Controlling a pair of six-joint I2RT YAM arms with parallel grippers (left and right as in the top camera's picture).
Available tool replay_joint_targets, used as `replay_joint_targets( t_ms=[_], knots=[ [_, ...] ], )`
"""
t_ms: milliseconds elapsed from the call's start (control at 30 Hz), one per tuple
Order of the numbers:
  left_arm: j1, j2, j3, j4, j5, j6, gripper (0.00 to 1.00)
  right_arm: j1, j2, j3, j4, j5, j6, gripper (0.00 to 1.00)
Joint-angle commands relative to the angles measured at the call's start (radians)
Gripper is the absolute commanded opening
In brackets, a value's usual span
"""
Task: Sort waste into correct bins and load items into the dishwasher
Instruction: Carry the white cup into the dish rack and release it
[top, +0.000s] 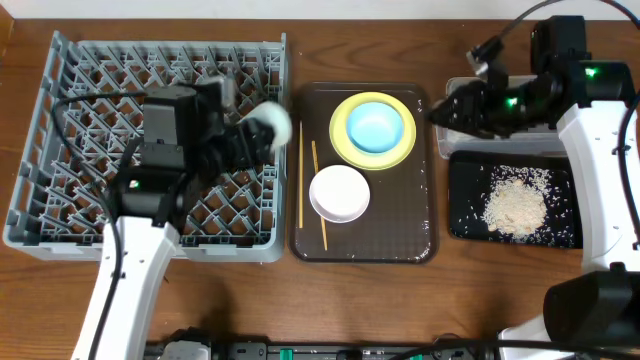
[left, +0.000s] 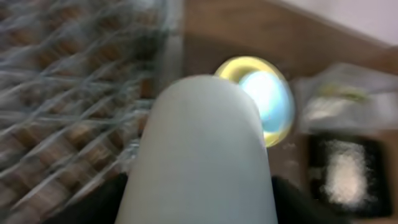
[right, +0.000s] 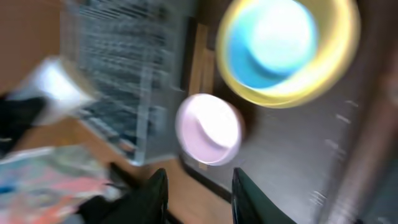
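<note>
Over on the left side of the tabletop (top: 250, 300) sits the grey dish rack (top: 45, 215), and the left end effector (top: 255, 135) hangs over its right edge, clamped around the small white cup (top: 275, 120). The wrist view is filled with that cup. At the tabletop's middle is the brown serving tray (top: 400, 215). The chopsticks (top: 300, 180) lie along its left side, the white bowl (top: 339, 193) is just beside them, and the light blue bowl (top: 378, 126) rests in the yellow plate (top: 338, 135) behind. Now the right end effector (top: 440, 112): jaws parted, nothing between them, above the left end of the clear tub (top: 470, 143) near the far right corner. In front of that tub, the black tray (top: 465, 200) holds the rice scraps (top: 517, 205).
</note>
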Motion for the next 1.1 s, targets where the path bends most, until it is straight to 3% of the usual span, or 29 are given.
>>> replay_joint_targets(
  t_ms=[0, 200, 433, 1067],
  knots=[
    [0.036, -0.035, 0.118, -0.127, -0.289, 0.041, 0.53, 0.001, -0.013, 0.002, -0.036, 0.227, -0.091, 0.31],
    [0.139, -0.034, 0.17, -0.323, -0.306, 0.036, 0.53, 0.008, -0.018, 0.002, -0.046, 0.297, -0.099, 0.31],
    [0.222, 0.031, 0.169, -0.436, -0.294, 0.036, 0.53, 0.01, -0.018, 0.002, -0.044, 0.296, -0.099, 0.32],
    [0.222, 0.438, 0.169, -0.451, -0.295, 0.037, 0.54, 0.01, -0.018, 0.002, -0.048, 0.296, -0.099, 0.32]
  ],
)
